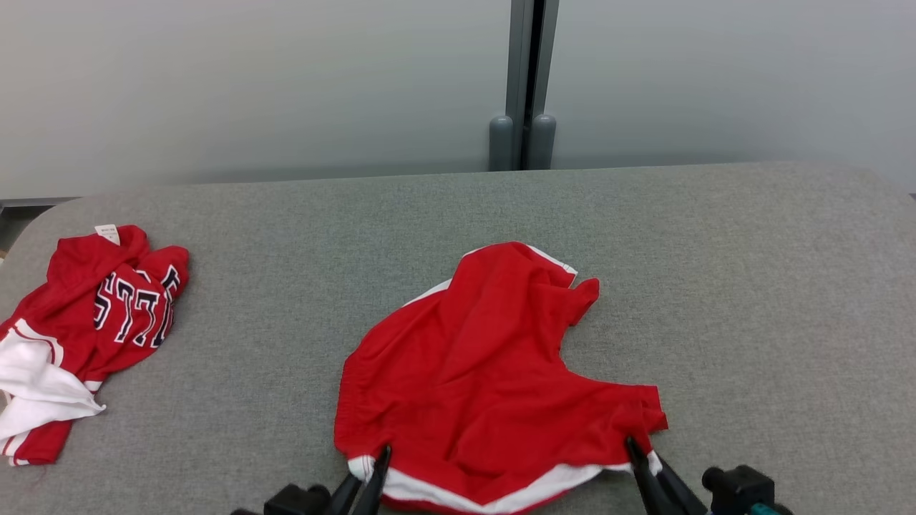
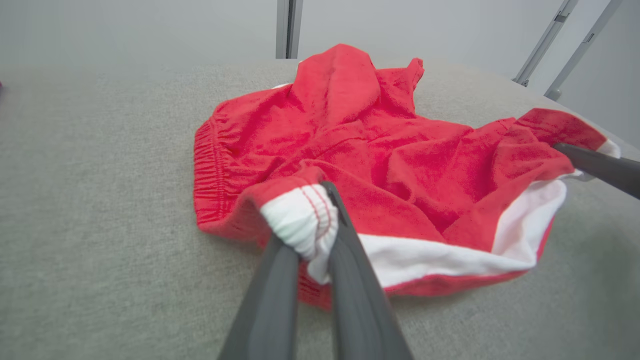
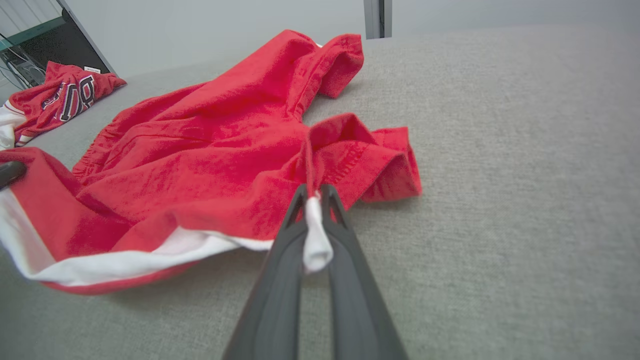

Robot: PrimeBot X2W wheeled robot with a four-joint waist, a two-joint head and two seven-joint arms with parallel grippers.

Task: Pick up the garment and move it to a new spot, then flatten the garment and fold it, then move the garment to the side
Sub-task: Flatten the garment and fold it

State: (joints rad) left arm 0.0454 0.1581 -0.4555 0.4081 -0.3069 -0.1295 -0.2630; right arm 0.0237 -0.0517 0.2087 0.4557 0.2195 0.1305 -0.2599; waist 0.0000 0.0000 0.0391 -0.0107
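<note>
Red garment [image 1: 472, 357] lies crumpled mid-counter [image 1: 715, 250], toward the near edge. Left claw [image 1: 381, 458] is clenched on its near-left corner, with the white band [image 2: 300, 225] bunched between the fingers. Right claw [image 1: 635, 449] is clenched on the near-right corner, a white scrap [image 3: 315, 240] pinched at the tips. Both claw bodies are cut off by the head view's bottom edge. The garment's far end is folded over itself, so its shape is hard to read, and the underside is hidden. Second red garment [image 1: 107, 307] is heaped at far left, well apart. Its lettering is creased and unreadable, and its left side is clipped by the frame.
</note>
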